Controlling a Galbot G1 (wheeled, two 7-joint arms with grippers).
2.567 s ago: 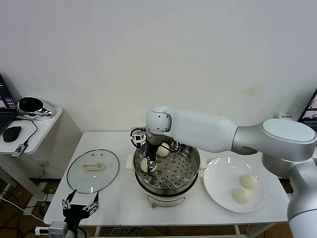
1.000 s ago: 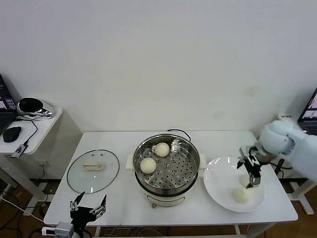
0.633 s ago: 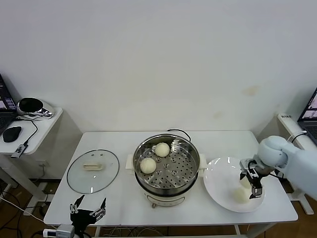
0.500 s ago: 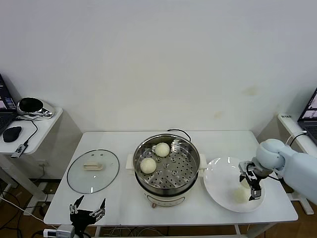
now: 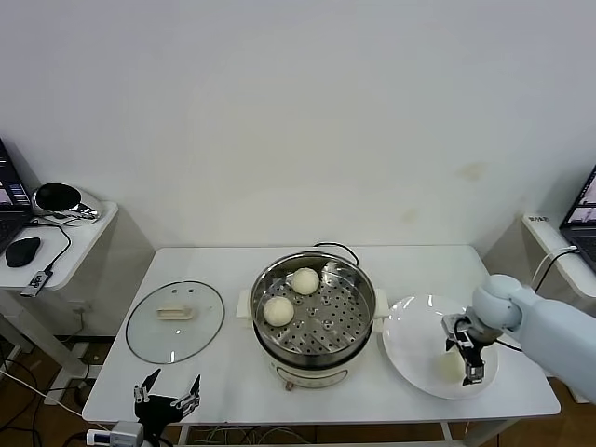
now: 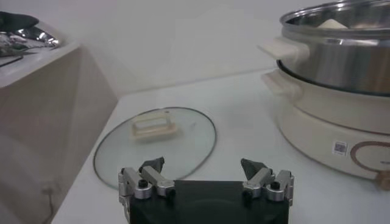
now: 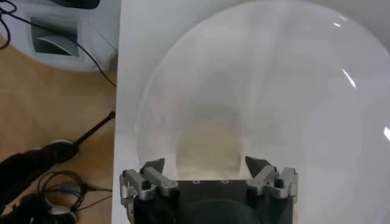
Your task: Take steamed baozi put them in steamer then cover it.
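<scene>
The steamer point(image 5: 313, 321) stands mid-table with two steamed baozi point(image 5: 304, 280) point(image 5: 277, 310) on its perforated tray. On the white plate point(image 5: 414, 345) to its right, my right gripper point(image 5: 464, 351) is down low and open, its fingers on either side of a baozi point(image 7: 205, 143) point(image 5: 450, 365) without closing on it. The cover point(image 5: 175, 319), a glass lid, lies flat on the table left of the steamer. My left gripper point(image 5: 168, 399) hangs open above the table's front left edge, holding nothing; its wrist view shows the cover point(image 6: 155, 140) and the steamer point(image 6: 339, 45).
A side table with a mouse point(image 5: 21, 250) and a shiny object point(image 5: 58, 198) stands at the far left. A black cord runs from behind the steamer. The floor and cables point(image 7: 36, 164) show past the table edge by the plate.
My right gripper has swung from the steamer, where it left a second baozi, over to the plate and dropped down around a baozi there, still open. The left arm has barely shifted.
</scene>
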